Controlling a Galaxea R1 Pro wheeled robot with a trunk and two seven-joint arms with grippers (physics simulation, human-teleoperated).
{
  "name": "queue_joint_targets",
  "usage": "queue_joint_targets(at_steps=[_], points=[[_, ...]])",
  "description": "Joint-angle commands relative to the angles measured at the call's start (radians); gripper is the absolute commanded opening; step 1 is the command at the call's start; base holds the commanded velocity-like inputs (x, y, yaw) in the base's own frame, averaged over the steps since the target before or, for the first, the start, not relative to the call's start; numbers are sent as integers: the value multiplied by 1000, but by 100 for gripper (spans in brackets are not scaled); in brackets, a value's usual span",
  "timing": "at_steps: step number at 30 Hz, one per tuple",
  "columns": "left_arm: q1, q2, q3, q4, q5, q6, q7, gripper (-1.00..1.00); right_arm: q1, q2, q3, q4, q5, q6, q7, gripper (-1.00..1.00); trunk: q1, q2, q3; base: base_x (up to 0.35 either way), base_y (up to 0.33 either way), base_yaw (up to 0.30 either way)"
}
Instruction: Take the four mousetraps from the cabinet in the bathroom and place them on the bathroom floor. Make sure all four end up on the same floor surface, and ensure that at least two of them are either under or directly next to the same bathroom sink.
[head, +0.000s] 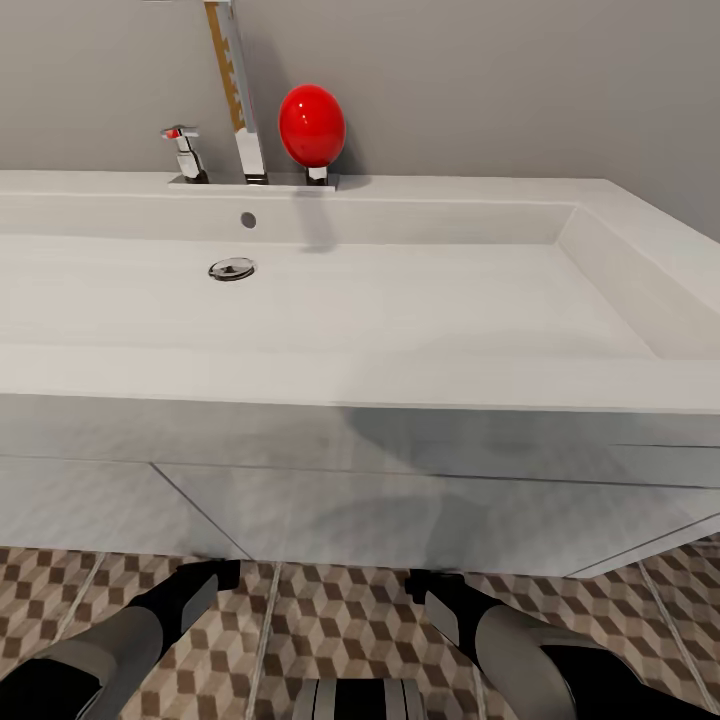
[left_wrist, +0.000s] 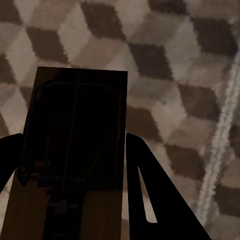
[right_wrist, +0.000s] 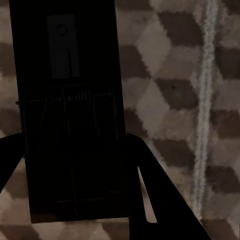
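Note:
A mousetrap, a tan board with a dark wire spring, sits between the fingers of my left gripper, which is shut on it above the cube-patterned bathroom floor. My right gripper is shut on a second mousetrap, which looks very dark in shadow. In the head view both grippers, left and right, hang low over the floor right in front of the white vanity. The bathroom sink spans the view above them.
A chrome faucet, a small tap handle and a red egg-shaped object stand at the sink's back edge against a grey wall. The vanity front overhangs the floor close ahead. Pale grout lines cross the tiles.

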Motion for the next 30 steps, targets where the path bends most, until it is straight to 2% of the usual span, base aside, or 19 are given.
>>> queue_joint_targets(at_steps=[1,5,30], points=[[-12,1,0,-4,9,7,6,-100,-2,0,-3,-74,7,-7,-3,-100,0,0,0,0,0,0],[-12,1,0,-4,9,6,6,-100,-2,0,-3,-74,7,-36,0,-100,0,0,0,0,0,0],[-12,3,0,-3,9,5,6,-100,1,0,0,-79,14,-82,1,-100,0,0,0,0,0,0]])
